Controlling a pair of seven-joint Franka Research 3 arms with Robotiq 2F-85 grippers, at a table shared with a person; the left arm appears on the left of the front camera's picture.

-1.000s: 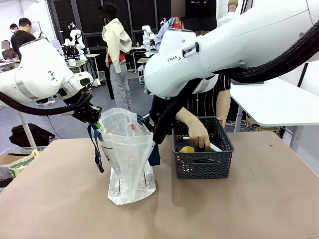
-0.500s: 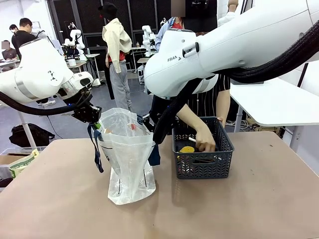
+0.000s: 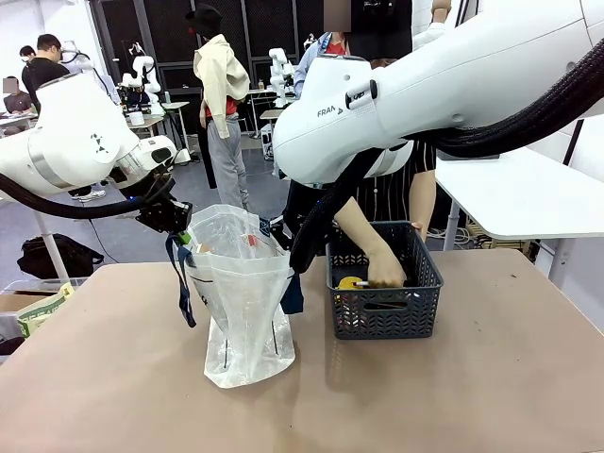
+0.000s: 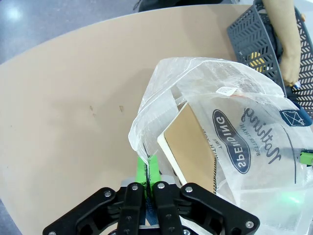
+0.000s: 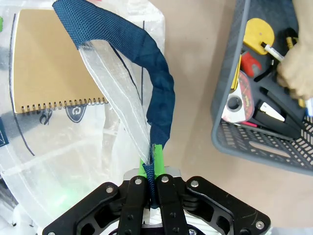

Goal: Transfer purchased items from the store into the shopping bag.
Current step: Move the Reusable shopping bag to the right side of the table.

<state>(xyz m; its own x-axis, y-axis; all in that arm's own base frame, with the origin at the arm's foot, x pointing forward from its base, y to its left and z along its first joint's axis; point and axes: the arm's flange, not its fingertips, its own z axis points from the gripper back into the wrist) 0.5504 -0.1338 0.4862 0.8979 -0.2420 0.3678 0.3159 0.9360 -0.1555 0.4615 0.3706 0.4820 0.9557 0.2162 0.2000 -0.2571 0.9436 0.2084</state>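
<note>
Front view: the dark grey basket [image 3: 382, 316] sits on the worktop [image 3: 472, 396] just right of the shopping bag [image 3: 243, 302]. The person's hand [image 3: 384, 271] is down inside it among the purchased items, beside the yellow one [image 3: 351, 282]. Over the last second that hand has stayed near the basket's middle and pinched a thin white item [image 5: 270, 48], which has not yet cleared the rim.

The bag has not moved. It stands upright with its mouth spread and a brown spiral notebook [image 5: 49, 68] already inside. The left tool [image 4: 146, 169] stays clamped together on the bag's plastic rim, and the right tool [image 5: 154, 166] on the navy strap handle [image 5: 146, 73]. Between them they hold the mouth open.

In my judgement another item is about to cross over. Several goods remain in the basket, so the transfer looks only partway done.
</note>
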